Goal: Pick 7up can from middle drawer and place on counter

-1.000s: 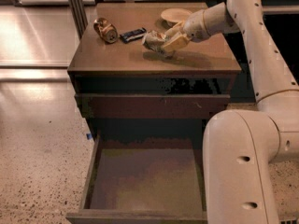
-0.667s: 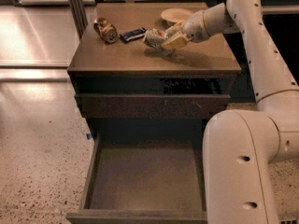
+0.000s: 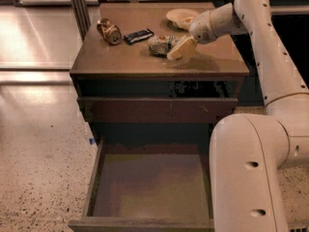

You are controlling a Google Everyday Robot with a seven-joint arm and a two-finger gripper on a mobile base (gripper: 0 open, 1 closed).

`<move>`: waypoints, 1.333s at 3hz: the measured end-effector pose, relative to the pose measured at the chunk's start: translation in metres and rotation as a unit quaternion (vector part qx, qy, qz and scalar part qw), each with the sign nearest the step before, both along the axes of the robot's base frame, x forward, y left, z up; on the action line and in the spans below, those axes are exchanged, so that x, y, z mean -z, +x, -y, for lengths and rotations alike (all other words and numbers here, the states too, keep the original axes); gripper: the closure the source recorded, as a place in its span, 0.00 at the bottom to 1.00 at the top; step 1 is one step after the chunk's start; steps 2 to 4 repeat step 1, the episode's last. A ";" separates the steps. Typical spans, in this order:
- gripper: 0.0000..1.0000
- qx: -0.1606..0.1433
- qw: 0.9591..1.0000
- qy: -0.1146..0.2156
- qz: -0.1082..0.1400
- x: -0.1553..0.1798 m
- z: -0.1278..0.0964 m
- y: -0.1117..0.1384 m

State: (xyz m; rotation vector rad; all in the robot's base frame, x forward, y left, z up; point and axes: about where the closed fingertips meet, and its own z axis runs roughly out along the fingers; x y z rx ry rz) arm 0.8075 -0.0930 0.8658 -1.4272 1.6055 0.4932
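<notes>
- The 7up can (image 3: pixel 161 46) lies on the counter (image 3: pixel 116 58), right of centre.
- The gripper (image 3: pixel 177 50) sits low over the counter at the can's right end, against it. It is open and the can is released.
- On the same top I see a brown can (image 3: pixel 109 31), a dark packet (image 3: pixel 138 36) and a pale dish (image 3: pixel 179 17).
- Below, the middle drawer (image 3: pixel 149 192) stands pulled out.

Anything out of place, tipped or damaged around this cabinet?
The 7up can looks dented and lies sideways at the pincer, over the counter. The brown-gold can lies tipped over at back left. The middle drawer stands open.
</notes>
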 end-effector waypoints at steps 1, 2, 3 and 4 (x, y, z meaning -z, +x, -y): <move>0.00 0.000 1.000 0.000 0.000 0.000 0.000 0.000; 0.00 0.000 1.000 0.000 0.000 0.000 0.000 0.000; 0.00 0.000 1.000 0.000 0.000 0.000 0.000 0.000; 0.00 0.000 1.000 0.000 0.000 0.000 0.000 0.000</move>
